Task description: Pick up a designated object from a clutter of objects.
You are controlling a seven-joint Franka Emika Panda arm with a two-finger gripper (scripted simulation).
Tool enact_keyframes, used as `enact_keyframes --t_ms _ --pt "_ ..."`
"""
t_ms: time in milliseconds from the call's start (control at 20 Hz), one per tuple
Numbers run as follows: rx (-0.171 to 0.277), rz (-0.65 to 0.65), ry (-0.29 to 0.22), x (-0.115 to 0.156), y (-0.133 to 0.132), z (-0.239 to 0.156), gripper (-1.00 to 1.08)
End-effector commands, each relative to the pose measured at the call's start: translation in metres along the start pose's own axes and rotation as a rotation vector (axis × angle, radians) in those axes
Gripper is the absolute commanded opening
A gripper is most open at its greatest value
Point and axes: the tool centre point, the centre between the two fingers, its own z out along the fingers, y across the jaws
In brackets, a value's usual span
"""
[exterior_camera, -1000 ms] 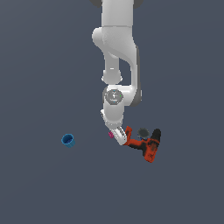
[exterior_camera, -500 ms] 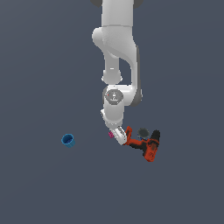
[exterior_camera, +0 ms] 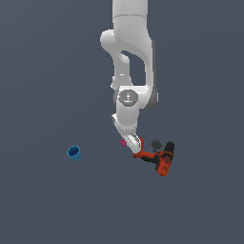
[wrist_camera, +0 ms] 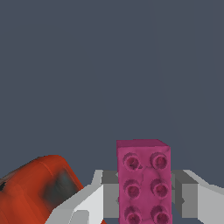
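I am at the lift step. The arm is bent low over the counter [exterior_camera: 43, 200] and the fingers [wrist_camera: 144, 197] sit down around the pink brick [wrist_camera: 143, 181], which is held studs-up between them and rises with the hand. In the wrist view a grey pad stands on each long side of the brick, both close against it. I judge them closed on the brick, because it moves with the hand, though no gap or contact line is clear at either side.

In the exterior view only a small pink patch of the brick [exterior_camera: 123, 142] shows at the tip of the gripper [exterior_camera: 129, 141], the rest hidden by the hand. The orange-and-black drill [exterior_camera: 159, 158] lies just beside it, toward the exterior view's right, and its battery base reaches almost to the fingertips. The wrist view confirms this: the orange base of the drill [wrist_camera: 37, 188] fills the corner right next to one finger. The blue cup [exterior_camera: 73, 152] stands well apart toward the exterior view's left and is no concern.

The next move, as I see it, calls for keeping the squeeze across the brick's narrow width and going on with a straight lift. The brick is small and smooth-sided, so I would want the grip kept firm while rising. I would also keep the lift vertical, since any sideways drift toward the drill risks nudging it or twisting the brick out of the pads.
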Motion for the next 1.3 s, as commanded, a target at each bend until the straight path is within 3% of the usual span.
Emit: enact_keyframes --t_ms 0,1250 --pt "0.0 -0.001 0.0 -0.007 0.0 -0.013 -1.0" --pt "-0.008 -0.004 -0.001 -0.124 0.002 -0.239 -1.0"
